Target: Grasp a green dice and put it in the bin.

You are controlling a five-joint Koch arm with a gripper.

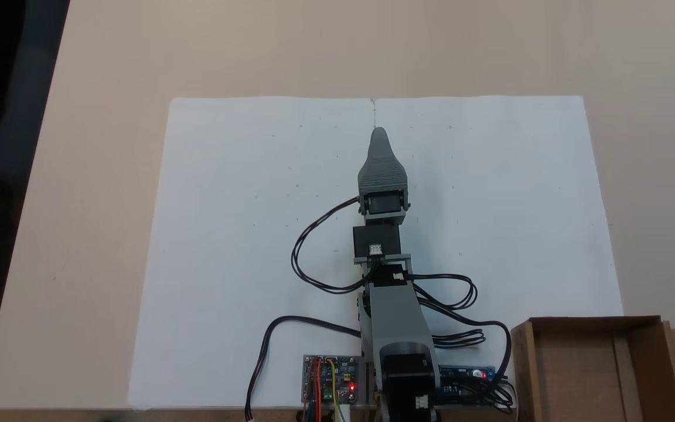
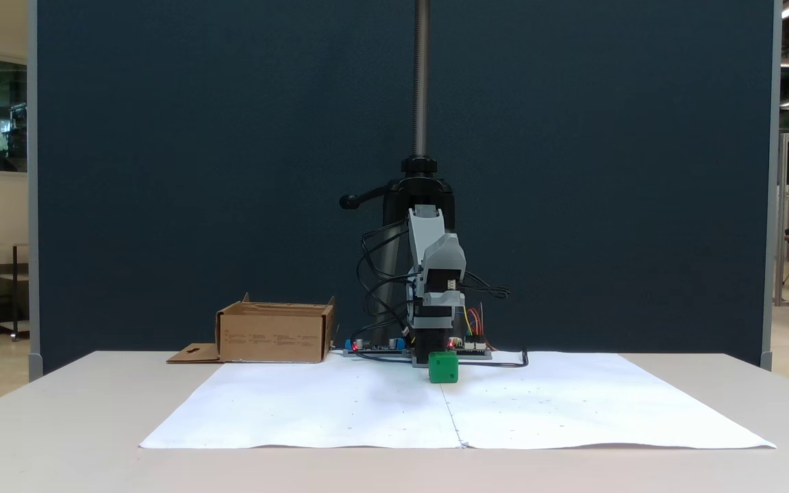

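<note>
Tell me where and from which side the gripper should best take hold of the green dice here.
Probably from straight above, jaws closing on two opposite flat side faces. The green dice sits flat on the white paper with open space on both sides and nothing touching it, and it is a small cube with rounded corners, so flat faces should hold better than edges. The gripper is already above it.

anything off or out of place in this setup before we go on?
Nothing looks damaged or spilled. The green dice sits upright on the white paper in front of the arm. In a fixed view from above, the gripper covers it. The bin stands upright, nothing visible in it. Only oddity: loose cables loop over the paper.
</note>
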